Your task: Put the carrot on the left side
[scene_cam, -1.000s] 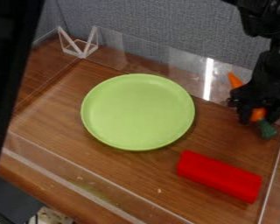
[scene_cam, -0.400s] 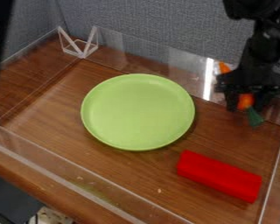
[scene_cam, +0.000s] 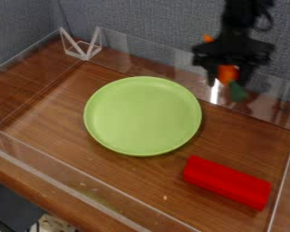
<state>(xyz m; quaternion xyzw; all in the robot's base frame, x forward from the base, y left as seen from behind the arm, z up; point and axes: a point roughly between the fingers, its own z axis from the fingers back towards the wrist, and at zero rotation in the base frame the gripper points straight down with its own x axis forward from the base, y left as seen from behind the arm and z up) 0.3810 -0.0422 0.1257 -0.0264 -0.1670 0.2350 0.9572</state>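
The small orange carrot [scene_cam: 228,72] with its dark green stem end pointing down hangs in the air above the table's back right area. My gripper [scene_cam: 230,80] is shut on it, black fingers on either side of the orange body. It hovers just beyond the right rim of the green plate [scene_cam: 142,115], which lies in the middle of the wooden table.
A red rectangular block [scene_cam: 227,181] lies at the front right. A white wire stand [scene_cam: 81,43] sits in the back left corner. Clear acrylic walls [scene_cam: 159,56] fence the table on all sides.
The gripper has risen and moved left with the carrot, from the far right edge of the table toward the plate's right rim.
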